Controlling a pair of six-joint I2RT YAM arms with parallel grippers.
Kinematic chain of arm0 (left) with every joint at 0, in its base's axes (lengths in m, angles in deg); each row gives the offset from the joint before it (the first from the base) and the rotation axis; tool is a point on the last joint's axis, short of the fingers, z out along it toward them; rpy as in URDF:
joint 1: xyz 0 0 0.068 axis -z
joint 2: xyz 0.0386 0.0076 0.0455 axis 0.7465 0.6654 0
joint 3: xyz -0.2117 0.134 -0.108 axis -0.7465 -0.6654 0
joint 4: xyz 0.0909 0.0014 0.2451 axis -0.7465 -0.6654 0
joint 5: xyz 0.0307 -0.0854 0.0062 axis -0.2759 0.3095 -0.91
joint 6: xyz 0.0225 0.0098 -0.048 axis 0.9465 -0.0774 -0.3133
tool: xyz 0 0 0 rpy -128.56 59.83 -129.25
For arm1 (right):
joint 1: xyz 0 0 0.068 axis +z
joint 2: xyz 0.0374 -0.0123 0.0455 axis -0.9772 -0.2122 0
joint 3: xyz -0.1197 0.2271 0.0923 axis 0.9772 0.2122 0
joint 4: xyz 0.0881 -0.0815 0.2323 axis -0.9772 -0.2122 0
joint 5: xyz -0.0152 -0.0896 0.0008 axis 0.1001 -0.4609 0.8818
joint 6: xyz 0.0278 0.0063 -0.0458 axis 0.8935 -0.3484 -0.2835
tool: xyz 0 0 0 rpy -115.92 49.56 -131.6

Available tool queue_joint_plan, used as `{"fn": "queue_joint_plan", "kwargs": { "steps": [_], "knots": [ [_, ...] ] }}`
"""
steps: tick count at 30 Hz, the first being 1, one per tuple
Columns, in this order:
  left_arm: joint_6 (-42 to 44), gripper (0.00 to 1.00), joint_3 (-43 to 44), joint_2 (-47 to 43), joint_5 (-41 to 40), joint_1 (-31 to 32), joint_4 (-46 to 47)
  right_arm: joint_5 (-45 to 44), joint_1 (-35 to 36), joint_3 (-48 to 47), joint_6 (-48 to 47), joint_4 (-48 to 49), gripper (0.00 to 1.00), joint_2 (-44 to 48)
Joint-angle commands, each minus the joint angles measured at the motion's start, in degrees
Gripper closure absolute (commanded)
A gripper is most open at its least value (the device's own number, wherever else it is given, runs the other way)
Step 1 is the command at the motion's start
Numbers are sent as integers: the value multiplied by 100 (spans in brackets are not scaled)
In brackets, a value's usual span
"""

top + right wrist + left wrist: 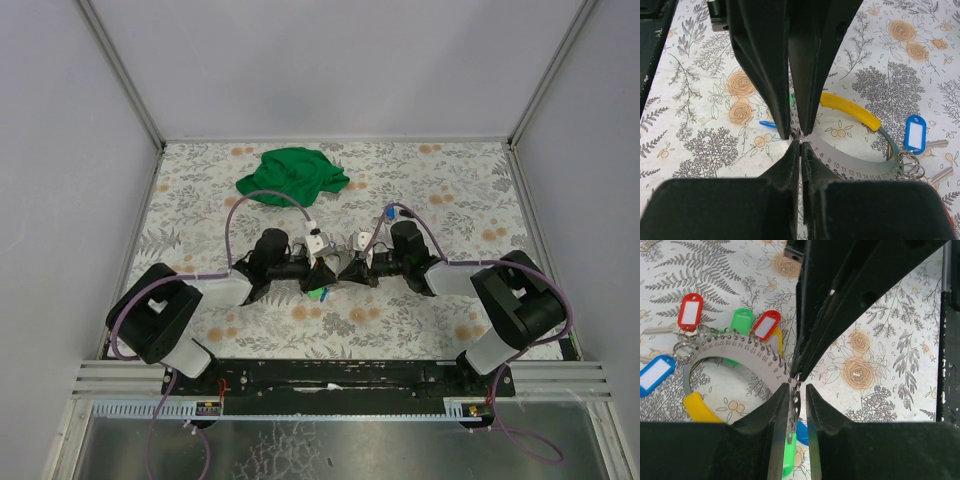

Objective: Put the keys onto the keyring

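Note:
The keyring is a grey numbered metal arc (735, 352) with a yellow sleeve (700, 407), held above the flowered table. Keys with red (690, 311), green (741, 320) and blue (655, 374) tags hang on its far end. My right gripper (800, 144) is shut on the arc's free end (850, 162). My left gripper (797, 387) faces it tip to tip, its jaws slightly open around the arc's end, with a green tag (789, 455) below. In the top view both grippers, left (318, 272) and right (345, 272), meet at the table's middle.
A crumpled green cloth (292, 175) lies at the back, left of centre. A loose blue tag (767, 124) lies on the table under the grippers. A blue-tagged key (915, 132) and bare keys sit at the arc's far end. Walls close the table on three sides.

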Motion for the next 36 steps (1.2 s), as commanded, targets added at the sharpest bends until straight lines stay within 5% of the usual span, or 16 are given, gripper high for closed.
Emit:
{"fn": "queue_joint_plan", "kwargs": {
  "steps": [1, 11, 36],
  "knots": [
    [-660, 79, -381, -88, 381, -322, 1469, 127, 1, 231, 553, 1245, 97, 62],
    [-1202, 72, -619, 168, 813, -639, 2501, 239, -10, 603, 1496, 2879, 100, -247],
    [-1709, 73, -642, 731, 1355, -824, 3315, 278, -108, 811, 2087, 3841, 100, -519]
  ]
}}
